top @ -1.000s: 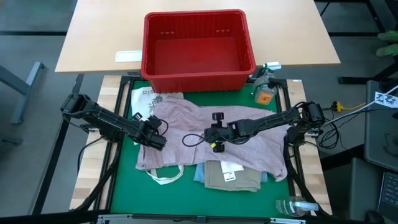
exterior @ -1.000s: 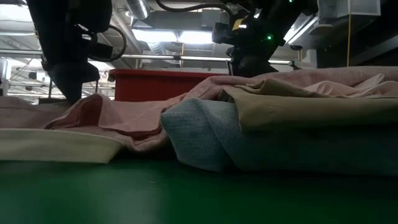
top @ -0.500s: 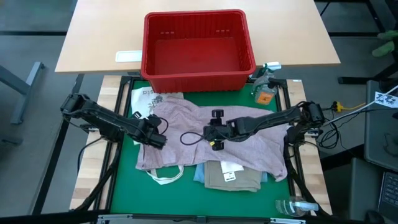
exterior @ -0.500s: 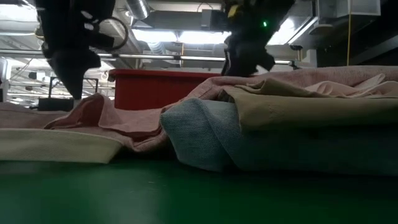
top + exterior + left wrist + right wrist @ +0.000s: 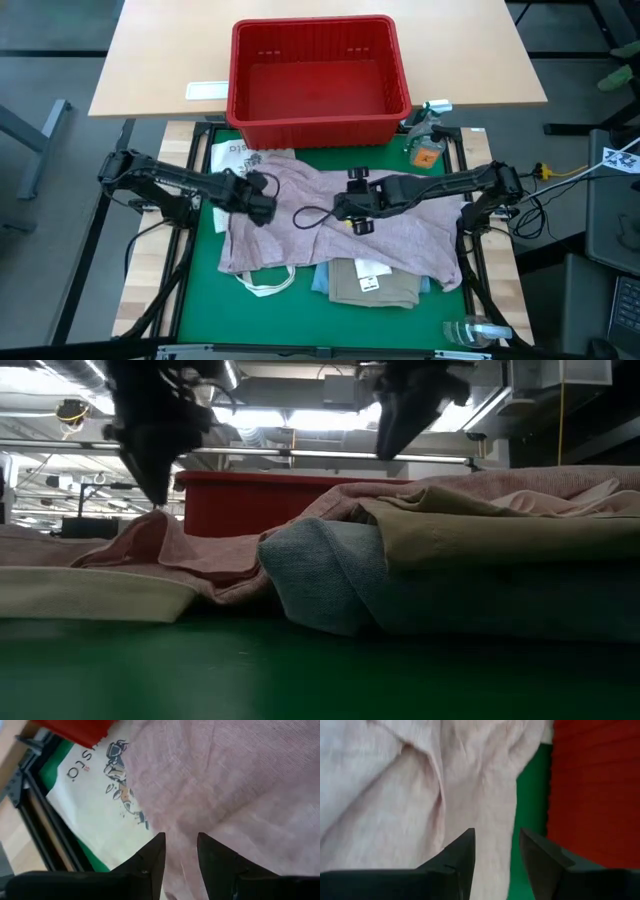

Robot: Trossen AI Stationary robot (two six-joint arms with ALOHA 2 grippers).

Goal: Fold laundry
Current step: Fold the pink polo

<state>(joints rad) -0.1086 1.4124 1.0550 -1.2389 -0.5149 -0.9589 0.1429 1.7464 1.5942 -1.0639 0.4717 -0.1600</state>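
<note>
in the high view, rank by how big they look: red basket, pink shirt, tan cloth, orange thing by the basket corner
1. Pink shirt and red basket: alike in spread, too close to rank.
2. Tan cloth, partly under the shirt, so only its showing part counts.
3. Orange thing, smallest by far.

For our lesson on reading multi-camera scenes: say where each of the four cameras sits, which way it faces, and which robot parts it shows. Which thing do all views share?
High: overhead, facing down on table, red basket, both arms.
Low: at tabletop height, looking across the folded garments; both arms hang from above.
Left wrist: on the left arm, looking past the open left end effector at the pink shirt and a printed cloth.
Right wrist: on the right arm, open right end effector above the shirt, basket beyond.
Shared: the pink shirt appears in every view.
</note>
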